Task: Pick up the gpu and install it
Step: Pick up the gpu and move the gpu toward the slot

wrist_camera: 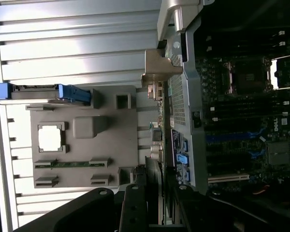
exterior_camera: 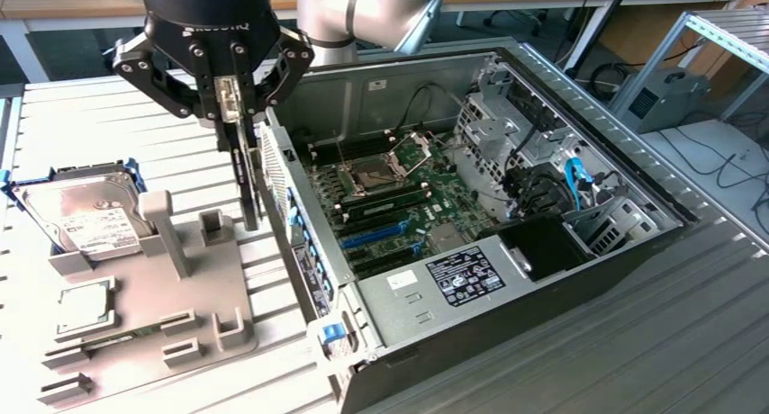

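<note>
Exterior view | step judged: pick-up made, install not yet done | claw (exterior_camera: 236,117) is clenched on gpu (exterior_camera: 248,175), hung upright over the gray tray's (exterior_camera: 157,292) case-side edge | seating judged to need card edge lined with blue slots (exterior_camera: 373,237) | tray: hard drive (exterior_camera: 85,216), CPU chip (exterior_camera: 85,304) | case (exterior_camera: 607,130): opened, motherboard exposed

Gpu (exterior_camera: 247,175): slim flat black card, held on edge and hung upright, long side vertical. The upper end is clamped between the fingers (exterior_camera: 225,103), with pale metal noted there. The card is positioned just outside the open computer case's (exterior_camera: 279,175) rear wall, above the grey holder (exterior_camera: 157,279) on the bench. Whether the lower end touches the holder cannot be told. In the wrist view the gpu (wrist_camera: 155,137) is seen edge-on.
</note>
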